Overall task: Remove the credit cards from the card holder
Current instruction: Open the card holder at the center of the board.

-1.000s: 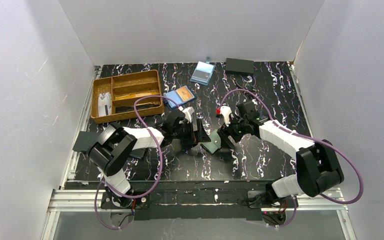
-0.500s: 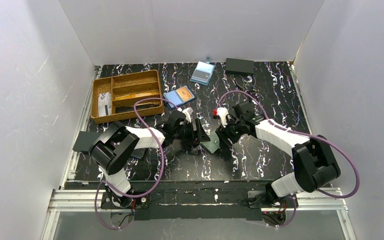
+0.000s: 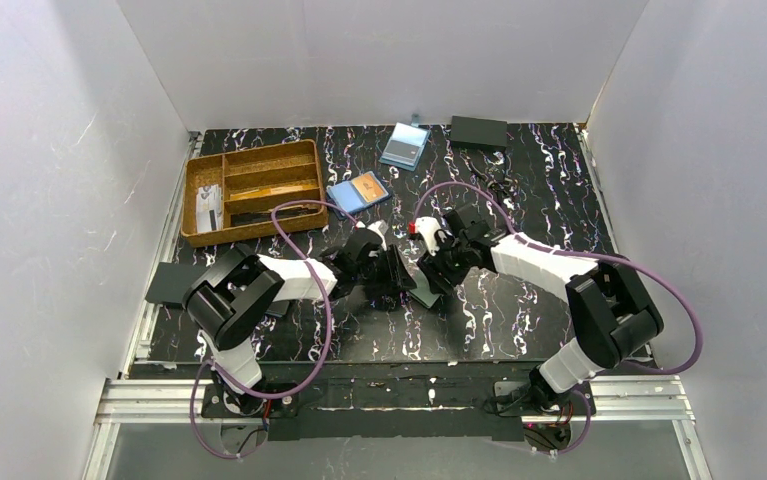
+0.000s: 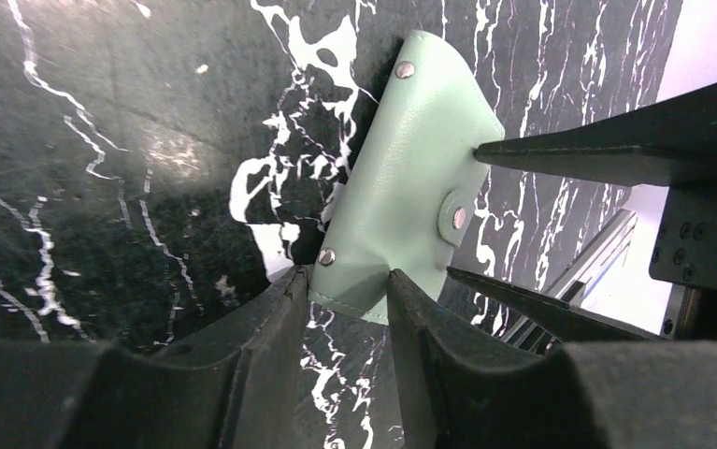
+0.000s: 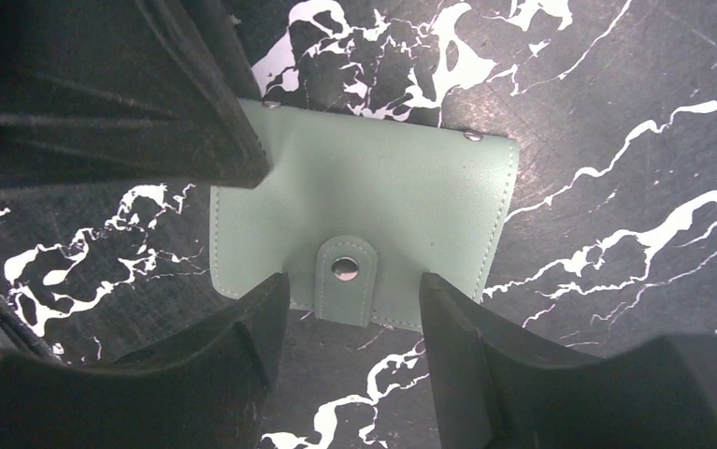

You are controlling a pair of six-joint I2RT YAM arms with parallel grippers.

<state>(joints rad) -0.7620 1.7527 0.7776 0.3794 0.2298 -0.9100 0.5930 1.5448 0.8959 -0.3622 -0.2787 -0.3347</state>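
The card holder (image 3: 425, 291) is a flat teal-green sleeve with a snap tab, lying on the black marbled table between the two arms. My left gripper (image 3: 405, 284) pinches its near corner; in the left wrist view both fingertips (image 4: 291, 281) press the card holder (image 4: 401, 187) and the corner buckles between them. My right gripper (image 3: 439, 277) rests on the opposite long edge. In the right wrist view its jaws (image 5: 354, 281) stand apart on either side of the snap tab, tips on the card holder (image 5: 382, 196). The credit cards are hidden.
A wooden divided tray (image 3: 255, 150) sits at the back left. Behind the arms are a bright blue holder with an orange card (image 3: 358, 191), a pale-blue holder (image 3: 404, 146) and a dark flat box (image 3: 479, 131). White walls enclose the table.
Both grippers closed in on the card holder, the right arm sliding left. The left jaws narrowed onto its corner; the right jaws narrowed a little.
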